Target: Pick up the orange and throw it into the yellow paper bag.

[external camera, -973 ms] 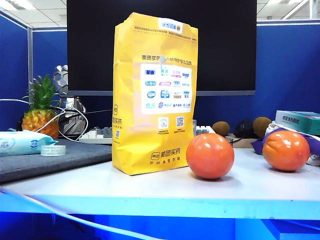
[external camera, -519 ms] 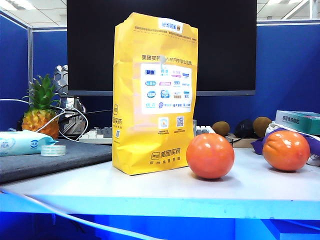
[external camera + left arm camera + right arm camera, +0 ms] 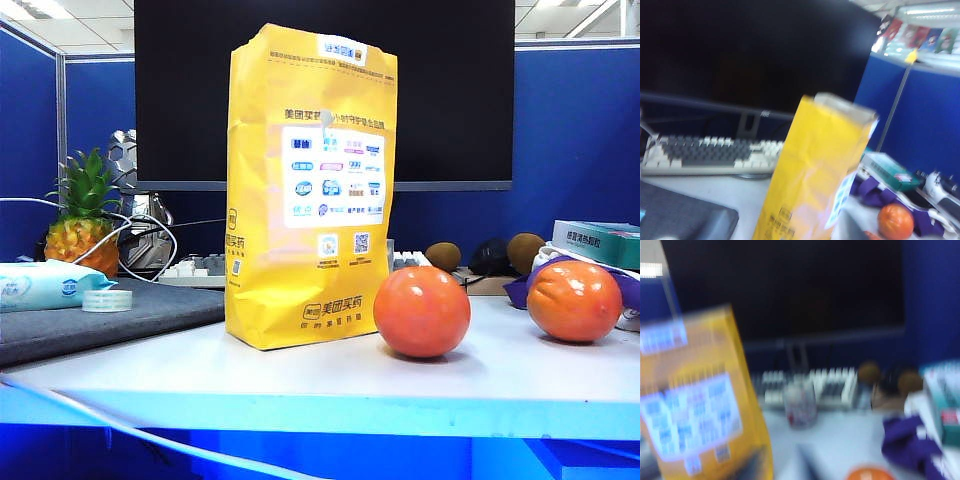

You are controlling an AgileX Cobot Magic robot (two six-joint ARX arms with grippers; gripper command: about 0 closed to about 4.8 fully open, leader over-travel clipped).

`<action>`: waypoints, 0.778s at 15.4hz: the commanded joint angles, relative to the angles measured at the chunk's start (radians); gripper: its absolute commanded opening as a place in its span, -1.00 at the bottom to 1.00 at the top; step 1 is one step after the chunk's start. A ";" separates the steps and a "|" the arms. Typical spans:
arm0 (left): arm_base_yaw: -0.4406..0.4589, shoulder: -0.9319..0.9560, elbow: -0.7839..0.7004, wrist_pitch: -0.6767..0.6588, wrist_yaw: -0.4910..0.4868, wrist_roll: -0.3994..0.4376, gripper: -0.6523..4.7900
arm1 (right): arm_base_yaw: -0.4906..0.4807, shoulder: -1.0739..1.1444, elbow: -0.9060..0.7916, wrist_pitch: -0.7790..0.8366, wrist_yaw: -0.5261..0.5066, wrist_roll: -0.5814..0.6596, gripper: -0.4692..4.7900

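Note:
The orange, smooth and reddish, rests on the white table just right of the tall yellow paper bag, which stands upright. Neither gripper shows in the exterior view. The left wrist view is blurred: the bag fills its middle, and my left gripper shows only as faint grey fingers, wide apart, at the picture's edge. In the blurred right wrist view my right gripper has two dark fingers apart, bare table between them. The bag is beside it and the orange a little ahead.
A paler, dimpled orange fruit lies in front of purple cloth at the right, also in the left wrist view. A monitor, keyboard, pineapple, teal box, kiwis, tape roll, wipes pack and grey mat stand around.

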 commanded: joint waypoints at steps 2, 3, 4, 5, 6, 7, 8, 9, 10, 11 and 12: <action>0.001 0.323 0.240 -0.126 0.107 0.200 0.45 | 0.006 0.105 0.053 0.031 0.003 0.073 0.85; 0.001 0.484 0.343 -0.158 0.177 0.254 0.45 | 0.015 0.185 0.100 0.031 -0.016 0.049 0.86; 0.001 0.576 0.399 -0.176 0.211 0.283 0.45 | 0.021 0.245 0.136 0.031 -0.028 0.029 1.00; 0.001 0.678 0.468 -0.220 0.243 0.322 0.45 | 0.027 0.320 0.182 0.023 -0.039 0.026 1.00; 0.001 0.763 0.535 -0.278 0.274 0.367 0.52 | 0.034 0.417 0.242 0.004 -0.076 0.010 1.00; 0.001 0.835 0.598 -0.327 0.303 0.401 0.67 | 0.035 0.513 0.294 -0.013 -0.117 -0.019 1.00; 0.000 0.869 0.634 -0.362 0.317 0.413 0.84 | 0.035 0.599 0.341 -0.037 -0.160 -0.030 1.00; 0.000 0.893 0.671 -0.405 0.323 0.428 1.00 | 0.035 0.687 0.386 -0.069 -0.205 -0.031 1.00; 0.000 0.907 0.708 -0.444 0.324 0.446 1.00 | 0.035 0.807 0.445 -0.117 -0.250 -0.066 1.00; -0.003 0.906 0.720 -0.452 0.331 0.445 1.00 | 0.038 0.898 0.486 -0.153 -0.280 -0.099 1.00; -0.012 0.904 0.720 -0.457 0.351 0.445 1.00 | 0.040 0.962 0.514 -0.173 -0.301 -0.109 1.00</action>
